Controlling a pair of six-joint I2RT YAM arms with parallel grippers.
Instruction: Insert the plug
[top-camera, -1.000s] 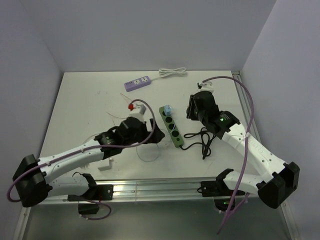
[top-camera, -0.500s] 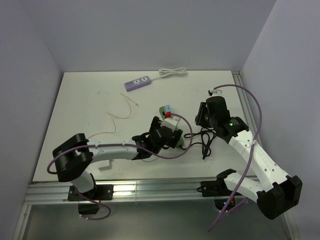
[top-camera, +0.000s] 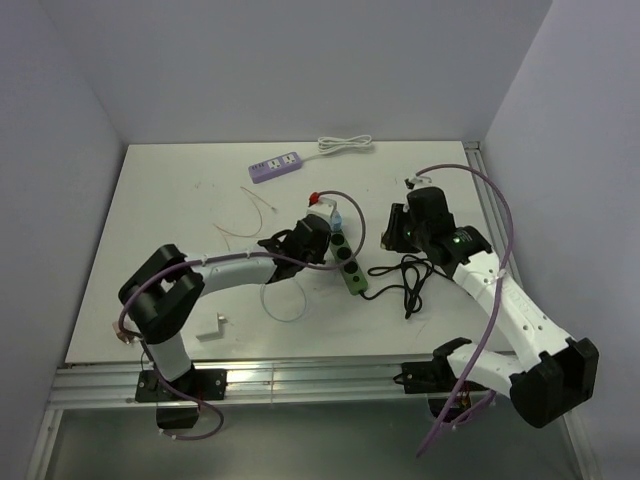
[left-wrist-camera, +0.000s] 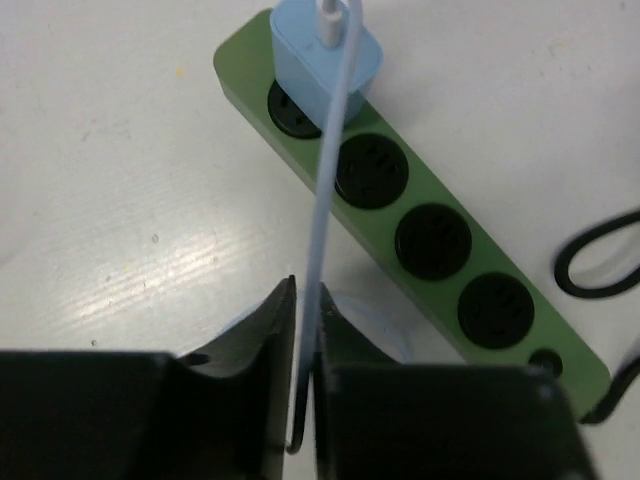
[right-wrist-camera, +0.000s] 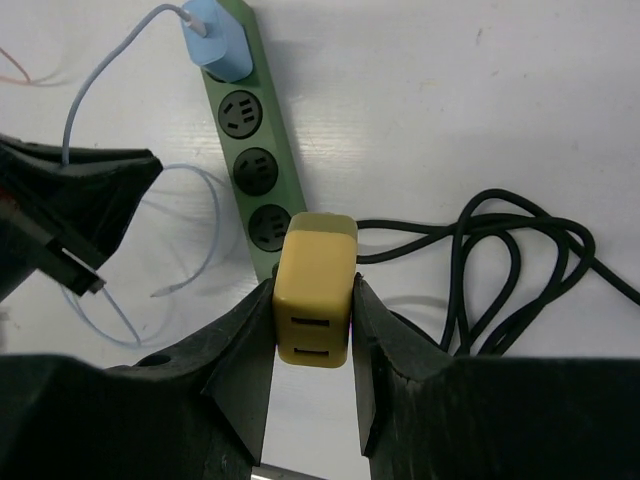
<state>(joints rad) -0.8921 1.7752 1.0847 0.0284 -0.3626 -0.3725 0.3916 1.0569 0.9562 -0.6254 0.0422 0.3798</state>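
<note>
A green power strip (top-camera: 346, 260) (left-wrist-camera: 431, 241) (right-wrist-camera: 251, 152) lies mid-table, with a light blue charger (top-camera: 334, 218) (left-wrist-camera: 324, 58) (right-wrist-camera: 214, 34) in its far socket. Its other round sockets are empty. The charger's thin pale blue cable (left-wrist-camera: 326, 200) runs down between the fingers of my left gripper (top-camera: 321, 234) (left-wrist-camera: 305, 300), which is shut on it just beside the strip. My right gripper (top-camera: 396, 229) (right-wrist-camera: 313, 300) is shut on a yellow plug (right-wrist-camera: 315, 288), held above the table by the strip's near end, its two slots facing the camera.
A coiled black cord (top-camera: 405, 281) (right-wrist-camera: 512, 262) lies right of the strip. A purple power strip (top-camera: 277, 165) and its white cord (top-camera: 345, 146) sit at the back. Thin loose wires (top-camera: 250, 215) lie left of centre, and a small white block (top-camera: 208, 327) near the front edge.
My left arm has come down beside the green strip, and its jaws have gone from open to closed on the charger's cable. The right gripper has shifted only slightly, still holding the yellow plug.
</note>
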